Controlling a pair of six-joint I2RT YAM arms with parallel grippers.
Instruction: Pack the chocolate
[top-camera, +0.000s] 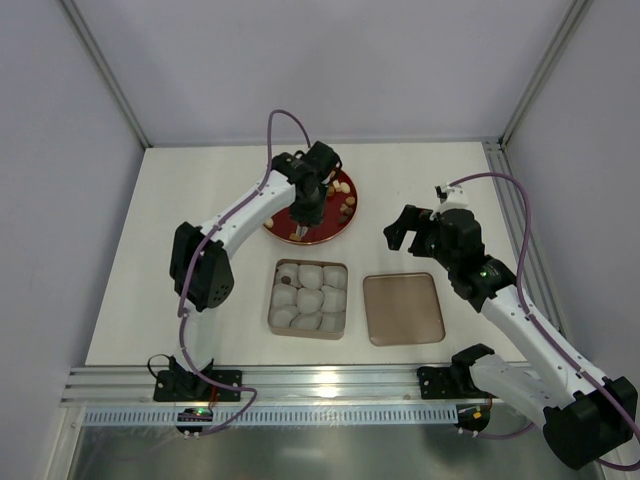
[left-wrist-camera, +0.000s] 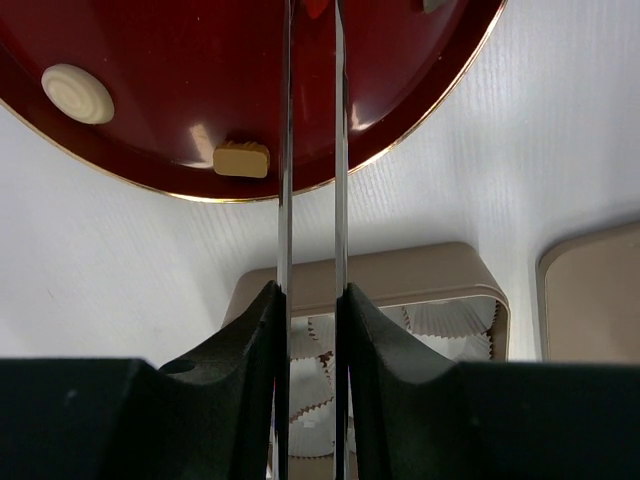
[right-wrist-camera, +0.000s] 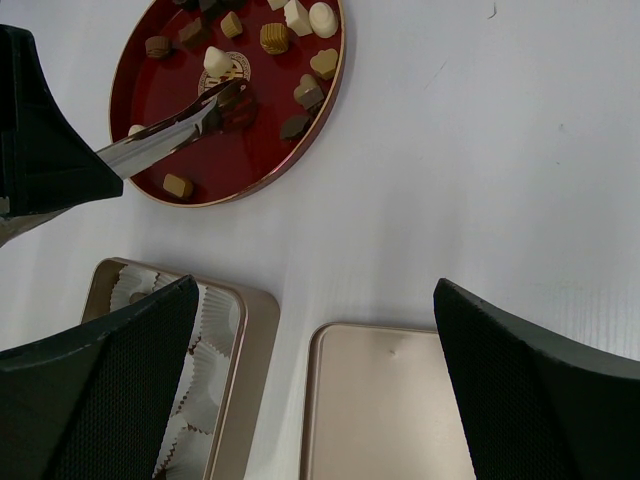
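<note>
Because the left gripper (left-wrist-camera: 311, 300) works through a pair of long metal tongs (right-wrist-camera: 180, 125), its fingers pressed against the two blades so that only a narrow slit shows between them, any slip is magnified at the tips. Those tips sit at a dark brown chocolate (right-wrist-camera: 238, 108) near the middle of the red plate (right-wrist-camera: 230, 165); whether the piece is truly pinched I cannot tell. Too light a squeeze could let it drop on the way to the tin of paper cups (right-wrist-camera: 255, 340), where one dark piece (top-camera: 287, 281) lies in a corner cup. Too hard a squeeze could flick it sideways into the neighbouring chocolates (right-wrist-camera: 300, 92). The right gripper (right-wrist-camera: 315, 290) hangs wide open and empty near the tin's lid (right-wrist-camera: 380, 400), well apart from the plate.
</note>
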